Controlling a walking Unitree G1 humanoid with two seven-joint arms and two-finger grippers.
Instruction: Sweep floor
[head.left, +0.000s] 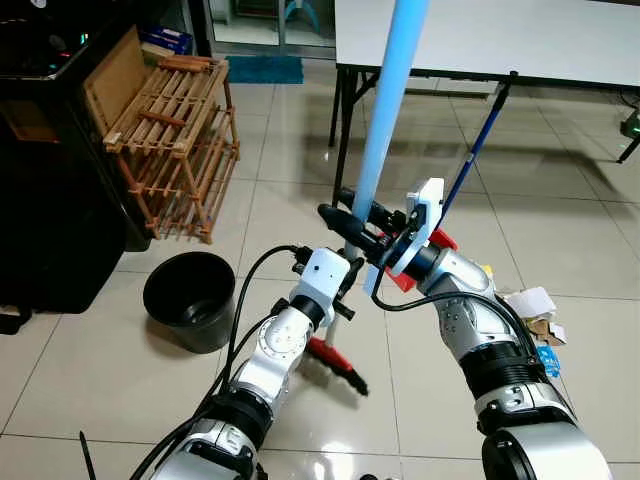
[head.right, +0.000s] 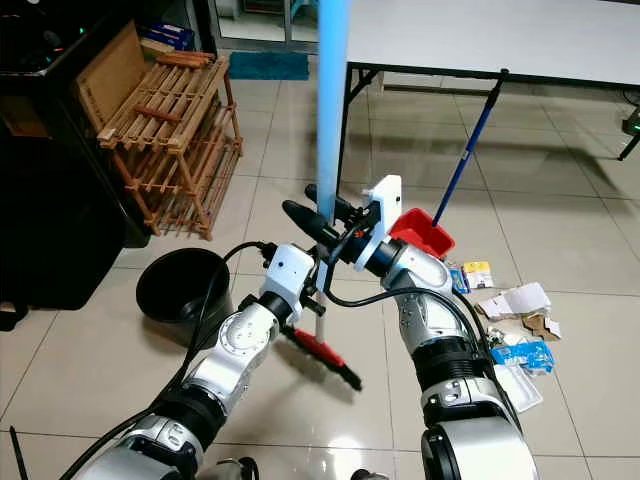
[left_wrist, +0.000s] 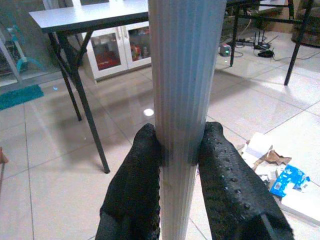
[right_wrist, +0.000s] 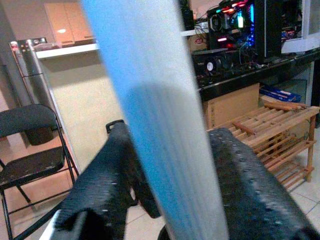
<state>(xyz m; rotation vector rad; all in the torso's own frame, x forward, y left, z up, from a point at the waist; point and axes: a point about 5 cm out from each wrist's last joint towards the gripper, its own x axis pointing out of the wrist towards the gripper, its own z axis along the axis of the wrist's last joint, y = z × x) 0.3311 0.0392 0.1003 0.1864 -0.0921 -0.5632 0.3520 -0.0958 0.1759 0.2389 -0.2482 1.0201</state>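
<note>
Left gripper (left_wrist: 175, 150) and right gripper (head.left: 352, 222) both clench the long light-blue ribbed broom handle (head.left: 385, 130): stiff, light, slick; a two-point mid-shaft hold suits sweeping

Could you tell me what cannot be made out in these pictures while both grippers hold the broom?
- Broom handle top: cut off by the upper edge in both eye views.
- Broom head: partly hidden behind the left gripper and its arm.
- Litter: print too small to read.
- Right gripper contact: blurred in the right wrist view.
</note>
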